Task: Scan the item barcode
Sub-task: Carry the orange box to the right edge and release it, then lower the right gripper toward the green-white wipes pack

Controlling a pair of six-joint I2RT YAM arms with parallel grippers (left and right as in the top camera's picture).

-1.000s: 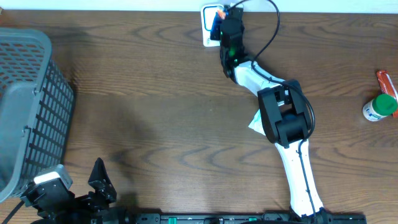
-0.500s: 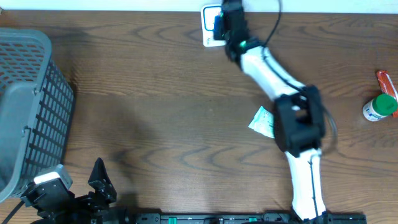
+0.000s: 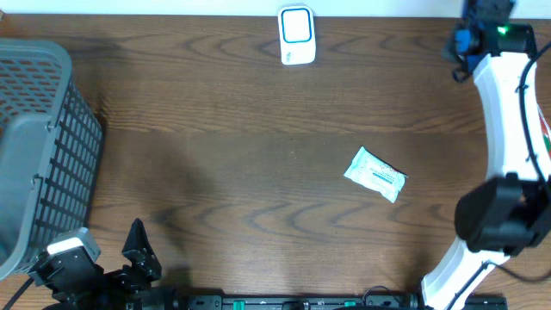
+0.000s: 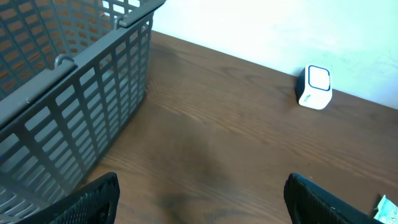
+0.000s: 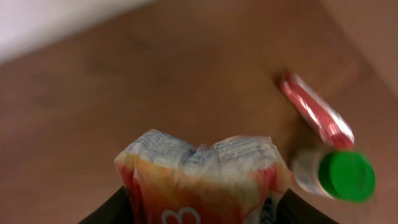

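Observation:
The white barcode scanner (image 3: 295,34) with a blue-ringed face stands at the back middle of the table; it also shows in the left wrist view as the scanner (image 4: 314,86). My right gripper (image 5: 202,211) is shut on an orange and white snack packet (image 5: 202,171), whose crimped top sticks up between the fingers. From overhead, the right gripper (image 3: 472,36) is at the far back right, well away from the scanner. My left gripper (image 4: 205,202) hangs open and holds nothing; overhead, the left gripper (image 3: 138,250) is at the front left.
A grey mesh basket (image 3: 39,146) fills the left side. A white and green sachet (image 3: 374,175) lies right of centre. Below the right gripper stand a green-capped bottle (image 5: 336,174) and a red tube (image 5: 314,109).
My right arm has swung from the scanner at the back middle to the far back right, carrying the packet. The left arm has not moved.

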